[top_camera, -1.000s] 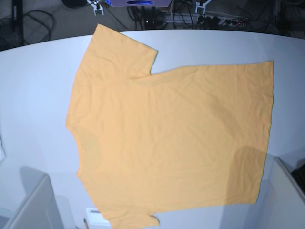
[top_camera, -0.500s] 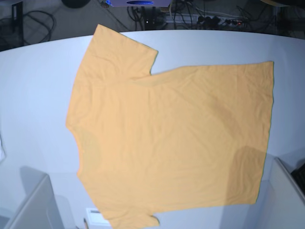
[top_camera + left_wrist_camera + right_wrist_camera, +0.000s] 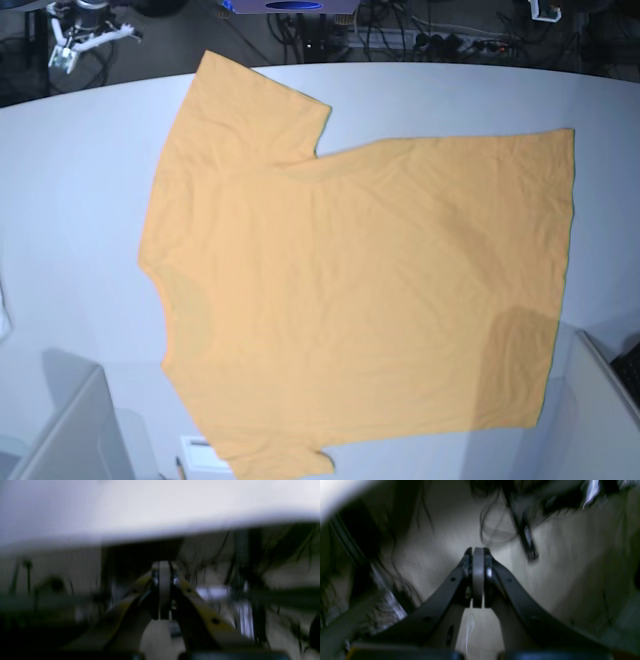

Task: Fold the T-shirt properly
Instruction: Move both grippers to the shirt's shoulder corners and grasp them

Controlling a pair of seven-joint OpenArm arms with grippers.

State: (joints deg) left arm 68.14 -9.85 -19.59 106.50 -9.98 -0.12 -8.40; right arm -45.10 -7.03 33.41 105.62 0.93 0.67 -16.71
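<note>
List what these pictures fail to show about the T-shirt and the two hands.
- T-shirt: in the base view the bottom edge cuts off its near sleeve; neither wrist view shows the shirt.
- Left hand: shut, but the wrist view is blurred; the clutter behind it is unreadable.
- Right hand: shut; the dark, smeared wrist view leaves the cables behind it unclear.
- Shirt's underside: hidden against the table.

bench [image 3: 90,180]: white, curved far edge, unevenly lit
floor [image 3: 120,60]: dark, beyond the bench
cables [image 3: 420,40]: tangled on the floor
light: soft shadows near front
</note>
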